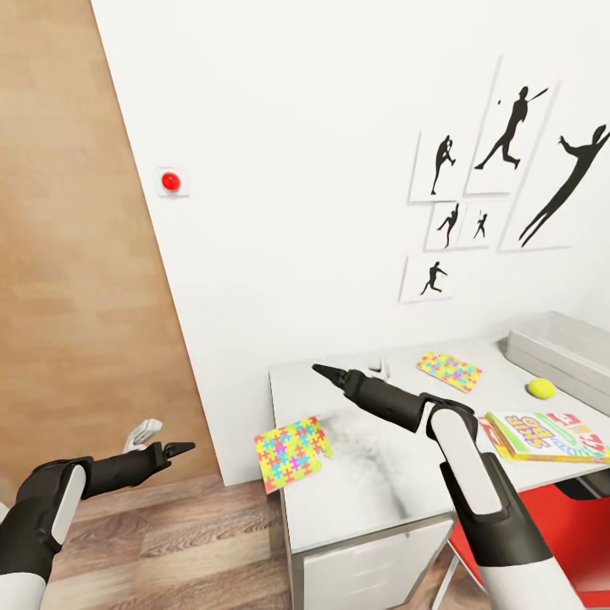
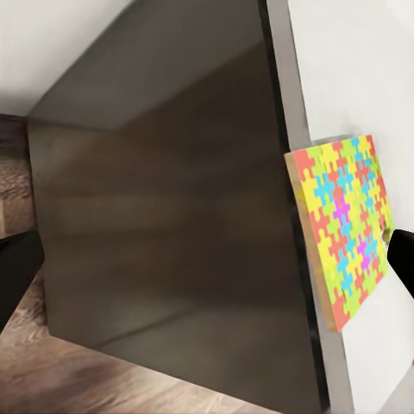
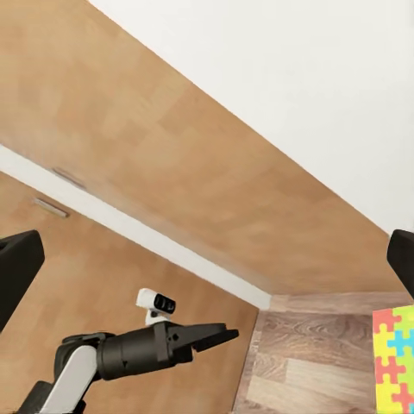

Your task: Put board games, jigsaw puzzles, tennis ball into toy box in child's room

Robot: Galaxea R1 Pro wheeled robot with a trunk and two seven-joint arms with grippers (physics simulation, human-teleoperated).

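From the head camera I see the bench (image 1: 356,491) at the right, against the white wall. One jigsaw puzzle (image 1: 291,451) hangs over the bench's near-left edge, tilted, partly off the top. The second jigsaw puzzle (image 1: 448,371) lies flat farther back, well apart from the first. The tennis ball (image 1: 540,388) sits to its right, near the toy box (image 1: 559,347) at the far right corner. The Skip-Bo board game (image 1: 549,435) lies at the bench's right, nearer than the ball.

My right end effector (image 1: 326,371) hovers above the bench's left part, its fingers spread wide on nothing. My left end effector (image 1: 180,448) hangs over the wood floor left of the bench, also open and empty.
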